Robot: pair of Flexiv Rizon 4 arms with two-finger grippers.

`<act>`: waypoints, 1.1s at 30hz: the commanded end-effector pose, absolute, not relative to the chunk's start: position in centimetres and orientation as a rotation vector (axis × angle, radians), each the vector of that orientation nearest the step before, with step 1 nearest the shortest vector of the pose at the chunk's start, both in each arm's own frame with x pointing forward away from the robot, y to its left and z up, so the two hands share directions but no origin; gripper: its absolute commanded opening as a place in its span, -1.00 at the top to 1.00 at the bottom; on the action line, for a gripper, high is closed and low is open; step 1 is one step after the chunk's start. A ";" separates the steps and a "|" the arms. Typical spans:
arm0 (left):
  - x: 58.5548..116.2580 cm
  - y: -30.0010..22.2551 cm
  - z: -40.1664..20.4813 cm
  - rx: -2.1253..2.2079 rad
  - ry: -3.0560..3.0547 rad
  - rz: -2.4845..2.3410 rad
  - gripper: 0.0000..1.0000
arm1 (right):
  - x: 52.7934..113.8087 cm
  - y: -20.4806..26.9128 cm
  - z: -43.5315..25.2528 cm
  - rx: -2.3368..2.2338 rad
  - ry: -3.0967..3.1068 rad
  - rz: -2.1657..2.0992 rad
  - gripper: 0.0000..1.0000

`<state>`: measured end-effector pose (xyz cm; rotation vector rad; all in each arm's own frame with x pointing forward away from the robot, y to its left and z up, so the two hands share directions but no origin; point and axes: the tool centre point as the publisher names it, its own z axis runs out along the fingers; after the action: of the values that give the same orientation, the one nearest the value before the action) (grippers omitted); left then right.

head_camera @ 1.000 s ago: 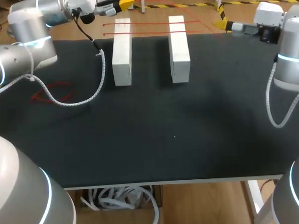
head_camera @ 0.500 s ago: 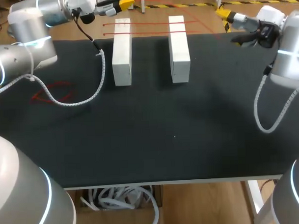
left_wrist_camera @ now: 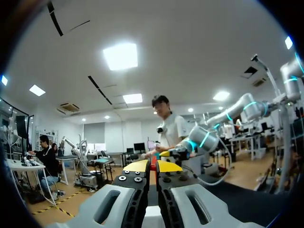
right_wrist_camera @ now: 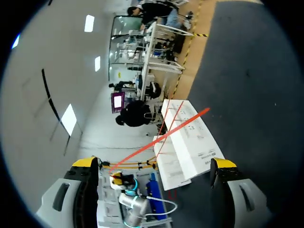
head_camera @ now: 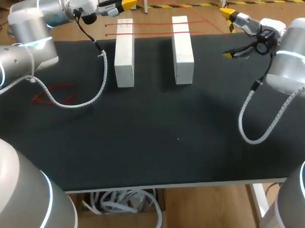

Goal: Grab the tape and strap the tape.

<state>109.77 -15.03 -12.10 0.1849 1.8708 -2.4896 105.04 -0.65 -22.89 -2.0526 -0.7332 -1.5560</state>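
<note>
The right gripper (head_camera: 229, 34) has swung inward, fingers spread wide; left gripper (left_wrist_camera: 152, 166) stays clamped on tape (right_wrist_camera: 161, 137).

table (head_camera: 158, 144): black matte top | pale front edge | lit unevenly

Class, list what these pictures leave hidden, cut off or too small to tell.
Head view: the left pincer is clipped by the top edge.
Head view: the red tape is too thin to show where it ends.
Right wrist view: print on the white block is too small.
</note>
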 end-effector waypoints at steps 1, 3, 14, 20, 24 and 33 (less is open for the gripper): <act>109.6 -15.1 -12.1 0.181 1.869 -2.487 1.00 | 105.8 -0.1 -23.5 -2.094 -0.102 -1.694 -1.00; 109.6 -15.1 -12.1 0.181 1.869 -2.487 1.00 | 106.0 -0.4 -23.5 -2.103 -0.086 -1.758 -1.00; 109.6 -15.1 -12.1 0.181 1.869 -2.487 1.00 | 105.9 -0.7 -24.8 -2.114 0.111 -1.896 -1.00; 109.6 -15.1 -12.1 0.181 1.869 -2.487 1.00 | 106.5 -1.1 -24.7 -2.071 0.287 -1.954 -1.00; 109.6 -15.1 -12.1 0.181 1.869 -2.487 1.00 | 107.6 -1.4 -23.6 -2.085 0.379 -1.979 -1.00; 109.6 -15.1 -12.1 0.181 1.869 -2.487 1.00 | 108.3 -1.7 -22.1 -2.152 0.334 -2.041 -1.00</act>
<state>109.76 -15.03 -12.10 0.1850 1.8709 -2.4896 108.32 -1.86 -22.03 -1.8507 -0.2179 -1.7828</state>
